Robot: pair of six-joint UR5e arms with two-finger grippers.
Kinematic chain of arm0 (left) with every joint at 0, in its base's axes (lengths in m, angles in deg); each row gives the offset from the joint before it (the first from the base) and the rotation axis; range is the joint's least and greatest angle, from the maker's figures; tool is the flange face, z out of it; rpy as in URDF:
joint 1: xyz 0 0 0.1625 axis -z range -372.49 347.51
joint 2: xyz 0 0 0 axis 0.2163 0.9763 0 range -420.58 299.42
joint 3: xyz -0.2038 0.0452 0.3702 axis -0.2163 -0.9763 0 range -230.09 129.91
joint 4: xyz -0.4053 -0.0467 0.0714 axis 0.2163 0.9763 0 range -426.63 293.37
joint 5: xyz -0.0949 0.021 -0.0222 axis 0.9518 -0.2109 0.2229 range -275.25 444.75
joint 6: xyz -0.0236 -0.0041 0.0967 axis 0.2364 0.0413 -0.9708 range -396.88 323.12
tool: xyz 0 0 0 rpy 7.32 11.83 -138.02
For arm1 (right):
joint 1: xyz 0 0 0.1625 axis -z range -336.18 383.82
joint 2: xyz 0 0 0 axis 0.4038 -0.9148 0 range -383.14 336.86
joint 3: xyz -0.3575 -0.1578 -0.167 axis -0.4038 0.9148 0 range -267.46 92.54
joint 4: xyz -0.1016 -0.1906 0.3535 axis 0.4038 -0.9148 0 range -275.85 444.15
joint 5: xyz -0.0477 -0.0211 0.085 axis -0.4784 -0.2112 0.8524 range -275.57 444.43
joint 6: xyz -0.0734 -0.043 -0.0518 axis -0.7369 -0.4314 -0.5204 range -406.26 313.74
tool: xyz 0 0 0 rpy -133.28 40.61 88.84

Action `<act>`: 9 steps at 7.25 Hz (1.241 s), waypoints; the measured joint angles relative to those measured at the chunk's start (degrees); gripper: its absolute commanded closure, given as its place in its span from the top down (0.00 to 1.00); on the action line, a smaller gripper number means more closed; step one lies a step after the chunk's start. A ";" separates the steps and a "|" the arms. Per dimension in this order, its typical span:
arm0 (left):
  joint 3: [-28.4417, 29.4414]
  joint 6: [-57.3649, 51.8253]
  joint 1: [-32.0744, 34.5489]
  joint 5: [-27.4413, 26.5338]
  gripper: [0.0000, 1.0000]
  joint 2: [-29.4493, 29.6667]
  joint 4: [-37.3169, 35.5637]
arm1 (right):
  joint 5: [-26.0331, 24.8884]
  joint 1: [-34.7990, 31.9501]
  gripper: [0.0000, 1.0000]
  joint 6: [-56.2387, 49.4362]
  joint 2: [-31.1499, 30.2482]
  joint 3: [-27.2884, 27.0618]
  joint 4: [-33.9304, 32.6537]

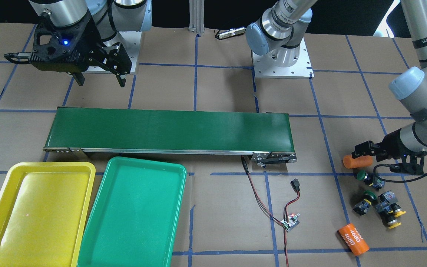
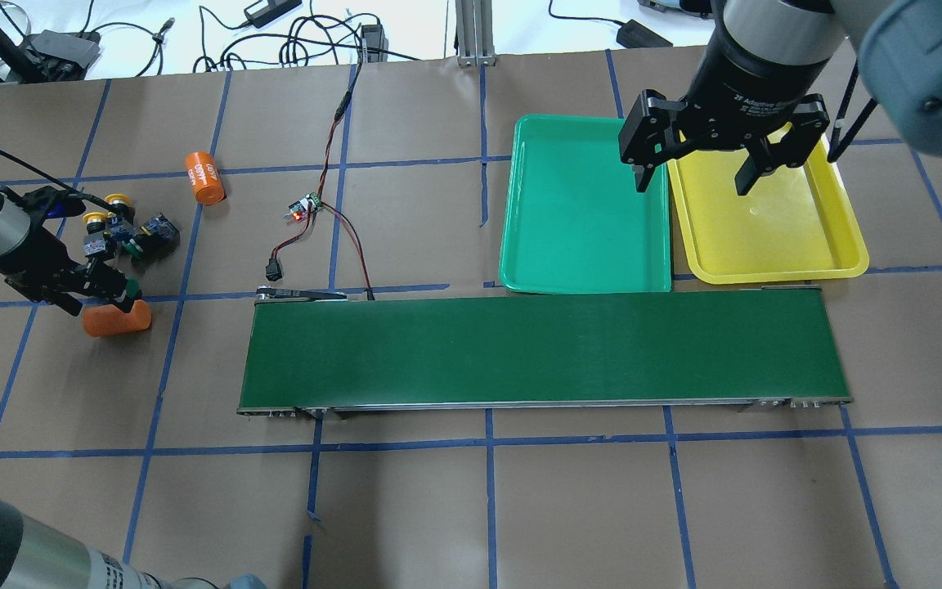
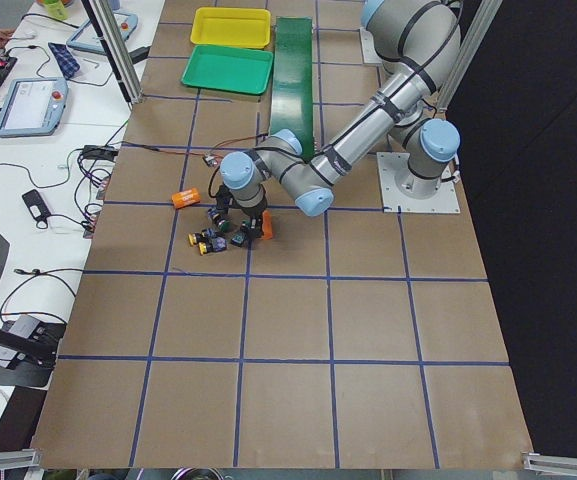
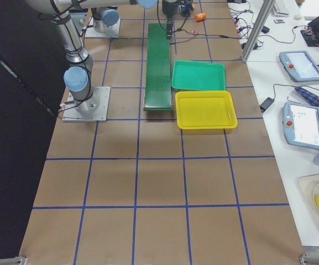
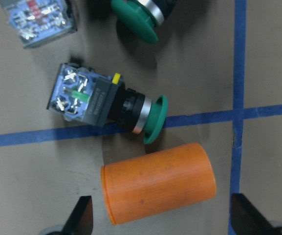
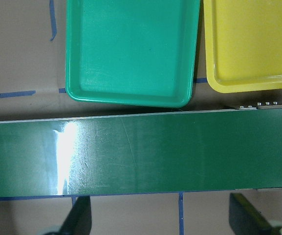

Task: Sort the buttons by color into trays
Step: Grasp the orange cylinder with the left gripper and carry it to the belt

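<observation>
First pick judged in hand: the left gripper (image 5: 165,216), jaws spread, is poised over an orange plastic cylinder (image 5: 158,182) just beside a green-capped black push-button switch (image 5: 109,104), well apart from the green plastic tray (image 2: 577,213), near which the right gripper (image 2: 693,177) is held, jaws spread. A shift onto the switch is called for.

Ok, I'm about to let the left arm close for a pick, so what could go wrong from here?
The left hand is open and lined up over the orange cylinder, not the green button beside it; closing now would likely grab the cylinder.
The button's cap sits right against the cylinder, so a shove could move both.
The other buttons lie close; a wide approach may knock them.
</observation>
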 measured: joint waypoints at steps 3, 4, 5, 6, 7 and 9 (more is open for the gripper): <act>0.14 0.34 -0.01 0.30 0.13 2.27 -0.30 | 0.00 0.00 1.00 0.00 0.01 0.00 0.03; 0.13 0.38 0.01 0.32 0.09 2.50 -0.74 | 0.00 0.00 1.00 0.00 0.03 0.00 0.04; 0.09 1.33 0.38 0.18 0.09 1.93 -0.76 | 0.00 0.00 1.00 0.00 0.03 0.00 0.07; 0.15 4.14 1.93 0.15 0.09 -0.56 1.13 | 0.00 0.00 1.00 0.00 0.03 0.00 0.08; 0.32 8.27 4.94 0.20 0.09 -4.28 5.06 | 0.00 0.00 1.00 0.00 0.01 0.00 0.08; -1.06 14.89 13.96 2.65 0.09 -12.33 11.31 | 0.00 -0.03 1.00 0.00 -0.02 0.00 0.09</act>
